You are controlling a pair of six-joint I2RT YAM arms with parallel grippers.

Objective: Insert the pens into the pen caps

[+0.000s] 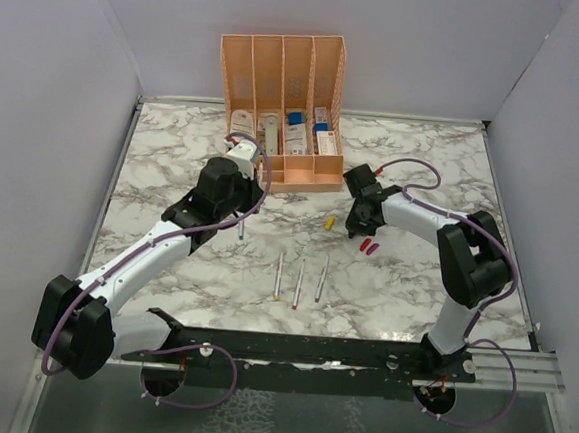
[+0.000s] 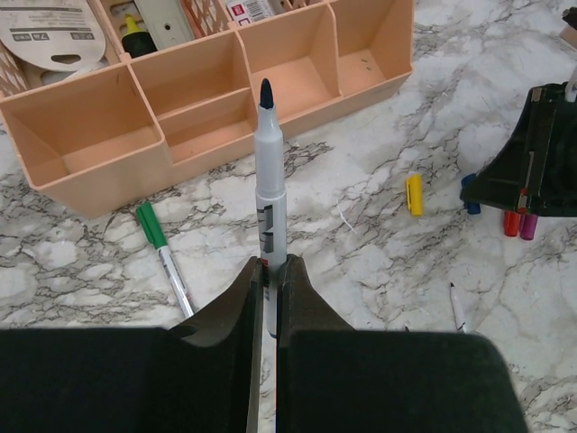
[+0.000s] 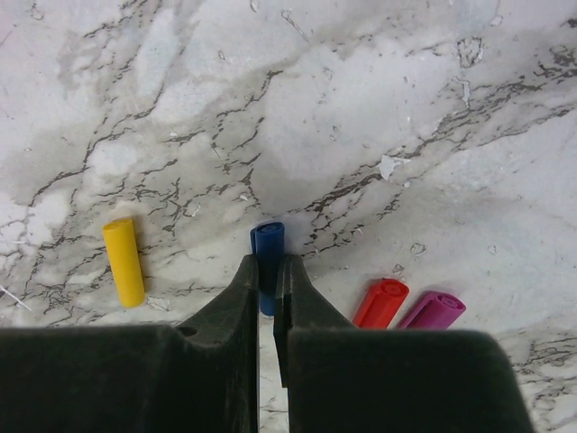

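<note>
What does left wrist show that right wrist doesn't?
Left wrist only: left gripper shut on a blue-tipped pen, and a green pen lying by the organiser. Right wrist only: how the right gripper pinches the blue cap. Both: yellow cap, red cap, magenta cap.

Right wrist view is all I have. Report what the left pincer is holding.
Observer: The left pincer is shut on a pen, its bare dark-blue tip sticking out past the fingertips.
Operator: Find me the green one.
Observer: A green-capped pen lies flat on the marble table, just in front of the peach organiser.
Operator: Count the other pens.
Observer: Three more pens lie side by side between the two arms.
</note>
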